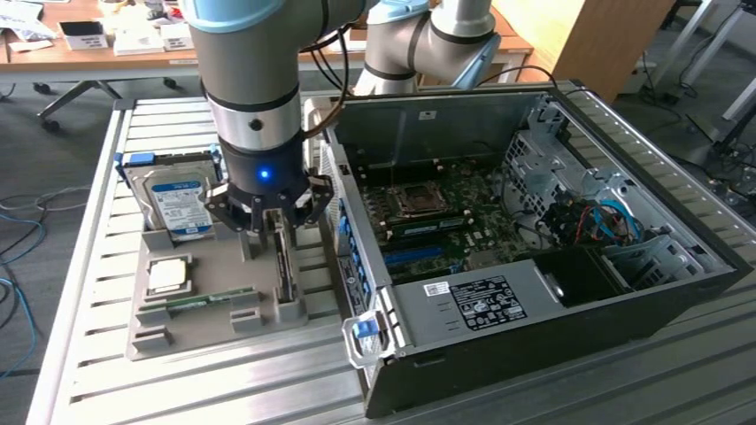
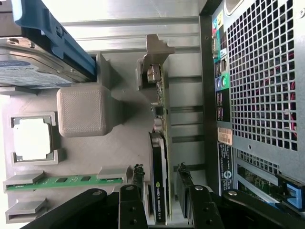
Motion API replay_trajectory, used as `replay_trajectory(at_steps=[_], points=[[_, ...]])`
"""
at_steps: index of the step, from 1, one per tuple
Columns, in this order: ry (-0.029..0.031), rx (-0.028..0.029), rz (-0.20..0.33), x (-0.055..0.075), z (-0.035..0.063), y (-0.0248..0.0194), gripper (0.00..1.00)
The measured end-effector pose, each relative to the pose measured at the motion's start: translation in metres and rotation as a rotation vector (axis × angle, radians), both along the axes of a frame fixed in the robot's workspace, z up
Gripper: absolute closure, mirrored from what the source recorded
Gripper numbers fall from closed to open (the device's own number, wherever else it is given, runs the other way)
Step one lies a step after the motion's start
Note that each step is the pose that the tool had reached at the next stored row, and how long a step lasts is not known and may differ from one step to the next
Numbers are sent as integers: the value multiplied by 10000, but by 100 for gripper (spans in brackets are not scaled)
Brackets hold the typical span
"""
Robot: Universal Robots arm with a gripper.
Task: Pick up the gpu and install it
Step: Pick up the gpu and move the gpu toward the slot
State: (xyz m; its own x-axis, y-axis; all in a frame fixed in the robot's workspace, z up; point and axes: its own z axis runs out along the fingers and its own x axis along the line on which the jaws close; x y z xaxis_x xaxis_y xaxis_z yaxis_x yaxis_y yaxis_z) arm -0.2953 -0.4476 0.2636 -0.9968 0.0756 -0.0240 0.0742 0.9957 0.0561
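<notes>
On the exterior view's left, a grey parts tray (image 1: 201, 335) holds a hard drive (image 1: 177, 205), a processor (image 1: 168, 275) and a memory stick (image 1: 211, 298); none of these is the target. Just to their right the gpu (image 1: 285, 266) stands on edge in its own slot of the tray, its silver bracket (image 2: 157, 52) at one end. The gripper (image 1: 269, 228) hangs right over it, jaws about half open, one finger (image 2: 138, 174) on each side of the card with a sliver of gap both ways, so nothing is held. The step in hand looks like the grasp. It should go best with the jaws centred, parallel to the card, closing evenly on its flat faces so it does not tip. The open computer case (image 1: 661, 292) lies to the right.
</notes>
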Motion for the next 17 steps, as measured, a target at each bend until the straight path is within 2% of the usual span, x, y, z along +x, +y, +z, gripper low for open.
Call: replay_trajectory(at_steps=[17], points=[[2, -1, 2, 20, -148, 0, 58]])
